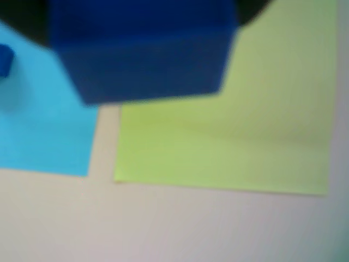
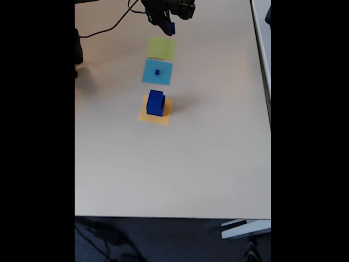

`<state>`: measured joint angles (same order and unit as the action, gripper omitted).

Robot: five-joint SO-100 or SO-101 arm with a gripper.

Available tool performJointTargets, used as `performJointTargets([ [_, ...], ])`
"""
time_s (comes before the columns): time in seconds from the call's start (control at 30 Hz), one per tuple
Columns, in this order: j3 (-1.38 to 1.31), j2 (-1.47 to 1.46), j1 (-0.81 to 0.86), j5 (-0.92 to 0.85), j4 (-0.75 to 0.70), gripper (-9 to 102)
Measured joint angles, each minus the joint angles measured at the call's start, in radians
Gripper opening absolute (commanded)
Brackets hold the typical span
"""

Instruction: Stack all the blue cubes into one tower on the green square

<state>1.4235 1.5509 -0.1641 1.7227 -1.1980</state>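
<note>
**Blue cube held above green square**

Fixed view: the gripper (image 2: 170,26) sat at the 12 o'clock edge of the table (image 2: 207,164), dark arm body behind it, a black cable (image 2: 106,28) trailing off toward 10 o'clock. The claw was closed on a mid cube (image 2: 171,27), glossy dark royal blue, small in this view. It hung just off the 12 o'clock edge of the green square (image 2: 161,48); it did not touch the paper.

Three flat paper squares ran in a line from 12 to 6 o'clock: green, then light-blue square (image 2: 157,72), then orange square (image 2: 155,111), small gaps between them. Green was a thin lime patch, bare on top, same size as the others.

A tiny cube (image 2: 157,72), same dark blue, sat near the centre of the light-blue square. The big cube (image 2: 155,103) stood on the orange square, upright, covering much of it, its lit face brighter blue.

Wrist view, blurry: the mid cube (image 1: 144,52) filled the top at 12 o'clock, edges soft, top face lighter than the front. Below it the green square (image 1: 229,147) spread toward 4 o'clock, flat, faint lines across it. Light-blue square (image 1: 43,131) lay at 9 o'clock, narrow strip of table (image 1: 163,229) between the two. Tiny cube (image 1: 5,61) clipped at the 9 o'clock edge. Fingers dark at both sides of the cube.
</note>
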Motion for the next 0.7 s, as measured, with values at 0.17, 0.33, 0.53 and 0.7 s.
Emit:
performJointTargets([
  [0.17, 0.017, -0.058, -0.046, 0.041, 0.0, 0],
  [0.33, 0.071, -0.104, -0.1, 0.107, 0.014, 0],
  [0.53, 0.086, -0.149, -0.106, 0.126, 0.049, 0],
  [0.7, 0.086, -0.199, -0.115, 0.126, 0.075, 0],
])
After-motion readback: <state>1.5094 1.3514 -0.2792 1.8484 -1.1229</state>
